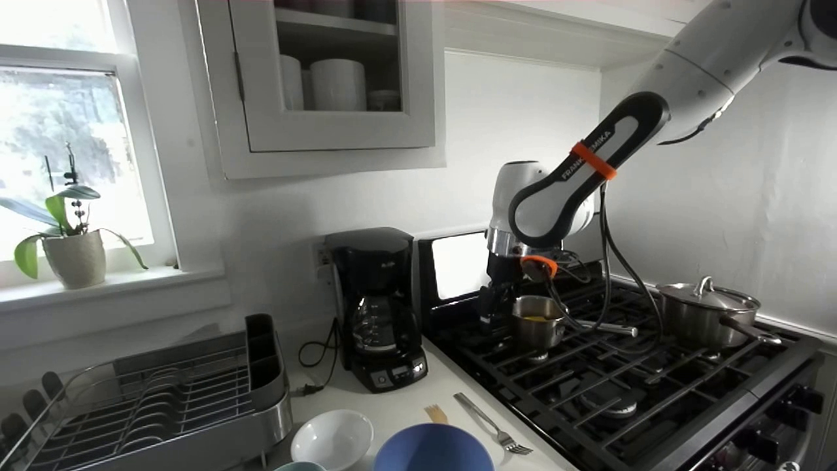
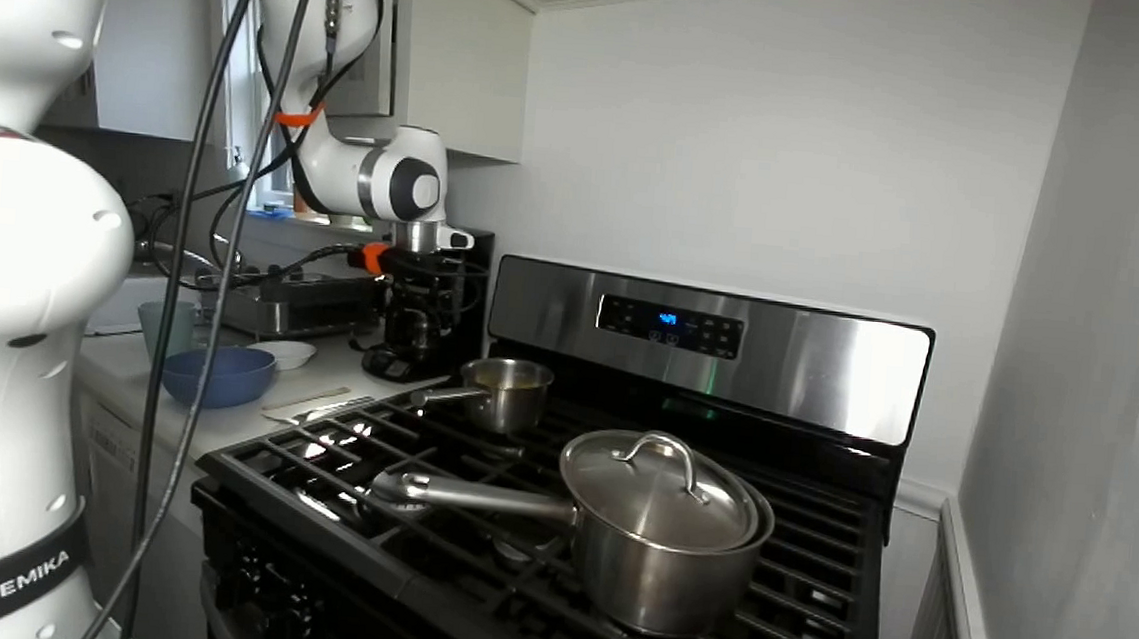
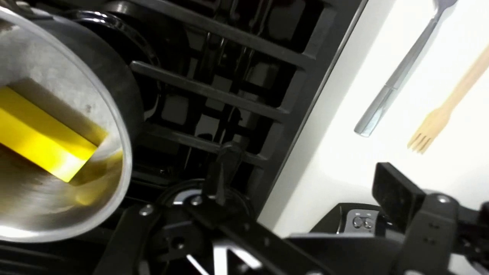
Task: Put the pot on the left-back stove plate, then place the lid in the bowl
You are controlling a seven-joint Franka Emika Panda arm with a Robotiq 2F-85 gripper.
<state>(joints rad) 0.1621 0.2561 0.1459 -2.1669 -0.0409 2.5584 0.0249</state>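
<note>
Black cast-iron grates (image 3: 210, 91) bear the small shiny metal saucepan (image 2: 515, 406) over the far-left gas burner (image 1: 537, 358), presumably as the task wants; left of it, the black gripper (image 3: 305, 176) stands wide-fingered and empty, likely for clearance.

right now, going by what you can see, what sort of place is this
Probably a home kitchen: there is a wide black-and-steel gas range, a tall black coffee maker beside it, and a long grey metal dish rack.
</note>
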